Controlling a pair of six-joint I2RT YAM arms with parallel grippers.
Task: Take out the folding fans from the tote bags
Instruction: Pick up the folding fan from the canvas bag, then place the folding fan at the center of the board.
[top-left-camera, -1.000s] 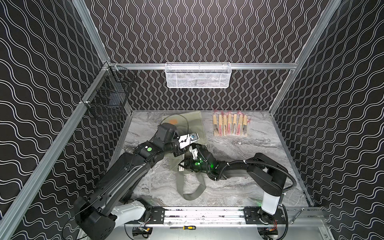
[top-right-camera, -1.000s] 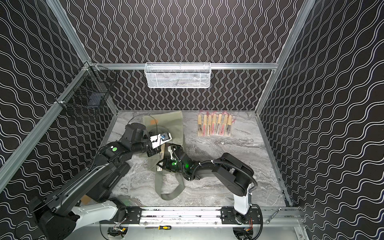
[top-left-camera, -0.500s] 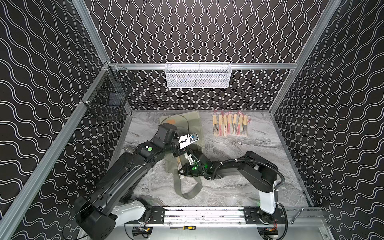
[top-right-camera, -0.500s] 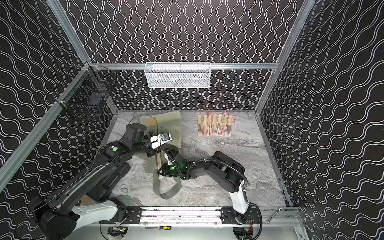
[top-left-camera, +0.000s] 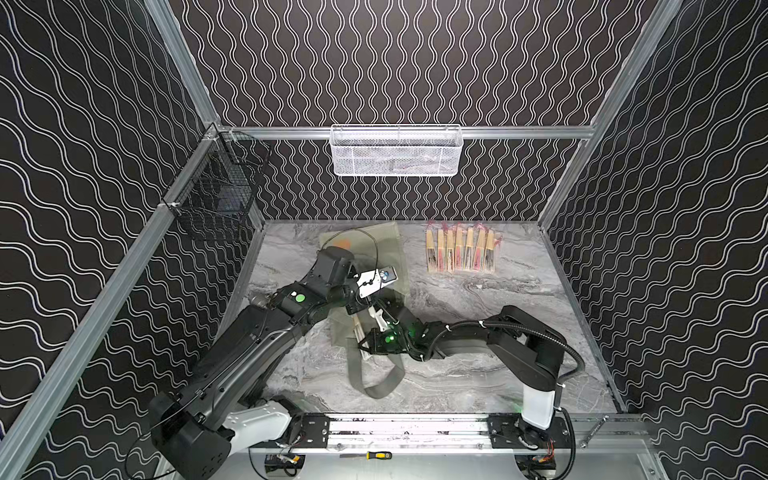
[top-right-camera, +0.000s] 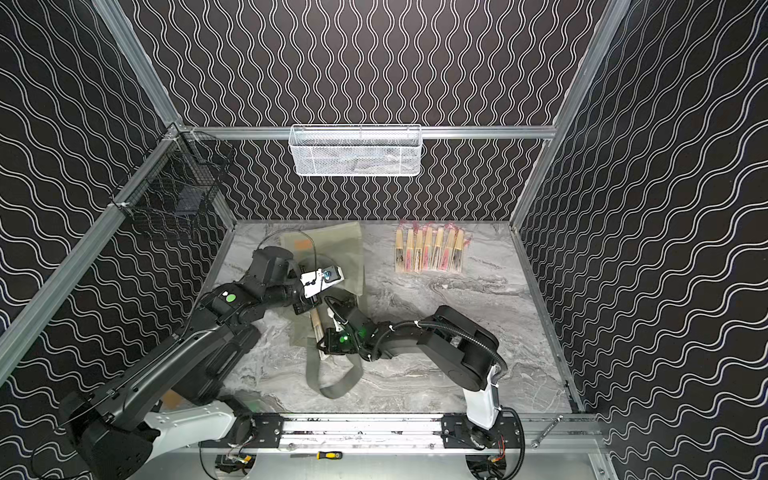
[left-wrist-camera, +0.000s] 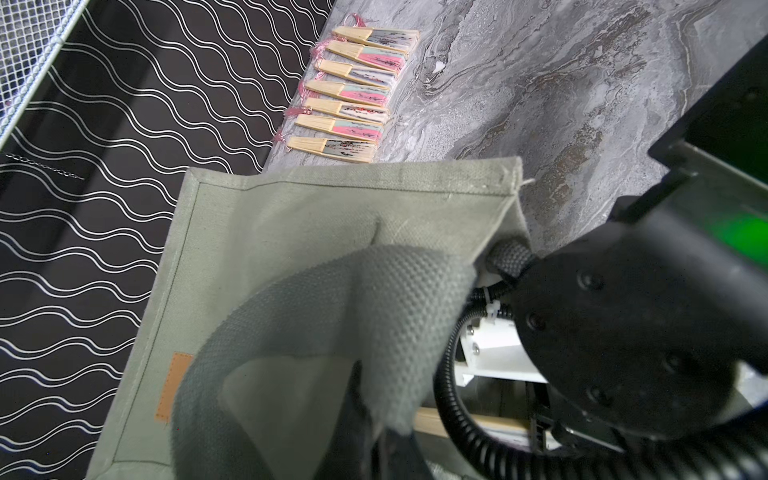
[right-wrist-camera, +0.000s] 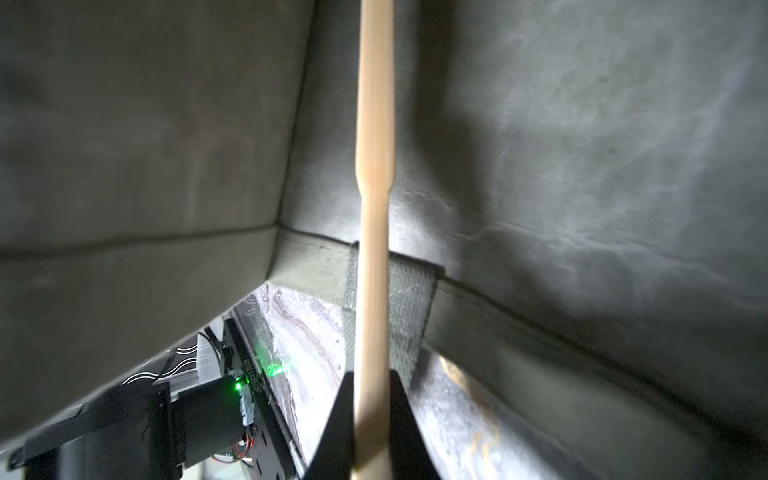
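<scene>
The grey-green tote bag (top-left-camera: 376, 245) (top-right-camera: 332, 245) lies left of centre on the marble table. My left gripper (top-left-camera: 359, 308) (top-right-camera: 306, 308) (left-wrist-camera: 382, 440) is shut on one of its woven strap handles (left-wrist-camera: 374, 291) and holds the bag's mouth up. At that mouth my right gripper (top-left-camera: 368, 345) (top-right-camera: 326, 345) (right-wrist-camera: 370, 415) is shut on a light-wood folding fan (right-wrist-camera: 374, 166) (top-left-camera: 357, 330), which reaches into the bag between fabric walls (right-wrist-camera: 145, 145). Several folding fans (top-left-camera: 459, 251) (top-right-camera: 428, 251) (left-wrist-camera: 349, 91) lie side by side at the back right.
The tote's other strap (top-left-camera: 376, 382) loops on the table toward the front rail. A white mesh basket (top-left-camera: 395, 151) hangs on the back wall and a black wire basket (top-left-camera: 216, 199) on the left wall. A screwdriver (top-left-camera: 374, 455) lies beyond the front rail.
My right gripper has moved down at the bag's mouth with the fan between its jaws. The left gripper has stayed in place, holding the strap.
</scene>
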